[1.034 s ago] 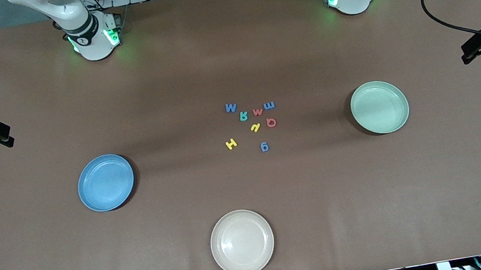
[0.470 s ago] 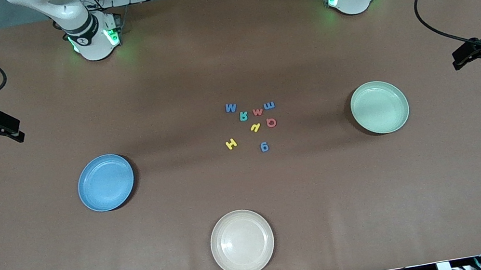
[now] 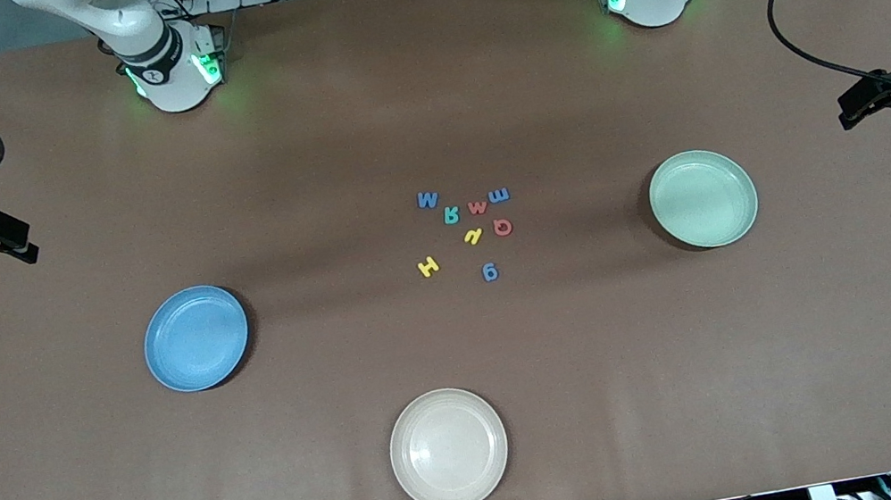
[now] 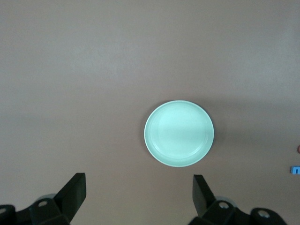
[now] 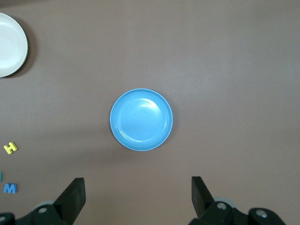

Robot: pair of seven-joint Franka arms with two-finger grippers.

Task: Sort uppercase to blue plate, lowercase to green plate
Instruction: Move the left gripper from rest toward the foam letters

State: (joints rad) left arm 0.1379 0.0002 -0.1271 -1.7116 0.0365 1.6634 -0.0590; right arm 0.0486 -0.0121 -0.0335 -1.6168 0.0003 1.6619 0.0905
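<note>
Uppercase and lowercase letters all lie loose mid-table: nearest the front camera the blue g (image 3: 490, 271), then yellow H (image 3: 428, 267), yellow h (image 3: 472, 236), red Q (image 3: 503, 227), teal R (image 3: 450, 215), red m (image 3: 477, 207), blue m (image 3: 499, 195) and blue M (image 3: 427, 200). Sorting has not begun; the blue plate (image 3: 196, 338) and green plate (image 3: 703, 198) hold nothing. The cream plate (image 3: 448, 449) sits nearest. The right gripper (image 3: 1, 243) and left gripper (image 3: 864, 103) hover at the table's ends, jaws spread, holding nothing.

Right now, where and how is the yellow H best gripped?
Judging by its pose, come straight down on the yellow H, which lies flat and apart from the other letters, and close the jaws across its two uprights. Table all round it leaves room for both.
</note>
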